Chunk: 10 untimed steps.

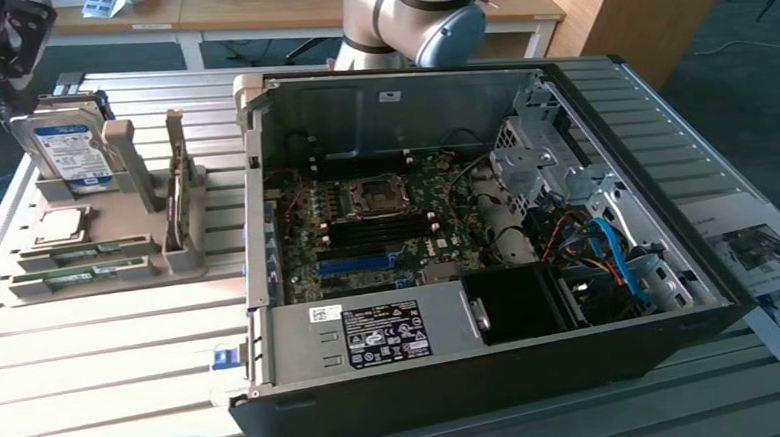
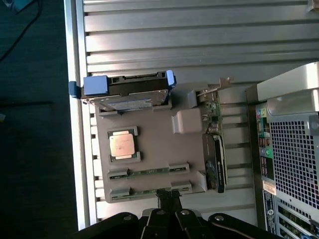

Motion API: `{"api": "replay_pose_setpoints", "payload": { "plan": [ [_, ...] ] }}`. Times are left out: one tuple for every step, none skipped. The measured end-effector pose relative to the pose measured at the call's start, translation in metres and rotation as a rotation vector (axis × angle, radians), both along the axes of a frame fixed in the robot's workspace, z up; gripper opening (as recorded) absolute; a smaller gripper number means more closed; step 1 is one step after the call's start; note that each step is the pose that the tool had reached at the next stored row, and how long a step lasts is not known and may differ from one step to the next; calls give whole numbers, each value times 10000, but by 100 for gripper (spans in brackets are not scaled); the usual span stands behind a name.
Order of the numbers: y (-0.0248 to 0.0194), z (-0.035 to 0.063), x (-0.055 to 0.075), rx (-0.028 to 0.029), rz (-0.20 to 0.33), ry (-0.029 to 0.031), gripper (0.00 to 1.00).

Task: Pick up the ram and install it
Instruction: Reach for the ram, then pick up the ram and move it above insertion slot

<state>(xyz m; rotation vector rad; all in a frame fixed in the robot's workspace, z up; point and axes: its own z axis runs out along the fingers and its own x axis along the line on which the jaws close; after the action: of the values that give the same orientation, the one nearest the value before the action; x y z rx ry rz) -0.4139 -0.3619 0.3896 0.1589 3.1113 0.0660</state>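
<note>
Shut, empty gripper (image 2: 169, 195) well above holder (image 2: 159, 144) edge, nearest the ram (image 2: 147, 191); ram on edge in outermost groove, second stick (image 2: 149, 172) just beside. Could strike the stick with fingers together rather than straddle it; could catch both sticks; could cock it in the groove on a skewed lift. Nearby on holder: CPU (image 2: 123, 144), hard drive (image 2: 127, 94), upright card (image 2: 215, 149); open case (image 1: 572, 369) beside, blue slot (image 1: 361, 263) inside, cables near.

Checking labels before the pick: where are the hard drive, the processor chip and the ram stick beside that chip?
hard drive (image 2: 128, 98), wrist view, metal body.
processor chip (image 2: 123, 145), wrist view, centre of its lid.
ram stick (image 2: 149, 172), wrist view, middle of green board.
</note>
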Motion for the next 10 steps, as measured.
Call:
{"api": "replay_pose_setpoints", "payload": {
  "plan": [
    [14,0,-1,0,-1,0,11],
    [28,0,-2,0,-1,1,11],
    [42,-1,-3,0,-2,0,11],
    [55,-1,-4,0,-2,0,11],
    [69,-1,-4,0,-1,0,11],
    [78,-1,-5,0,-2,-1,11],
    [79,-1,-6,0,-2,0,11],
    [80,-1,-6,0,-1,0,11],
    [80,-1,-5,0,-1,0,11],
    [80,-1,-5,0,-1,0,11]
  ]
}}
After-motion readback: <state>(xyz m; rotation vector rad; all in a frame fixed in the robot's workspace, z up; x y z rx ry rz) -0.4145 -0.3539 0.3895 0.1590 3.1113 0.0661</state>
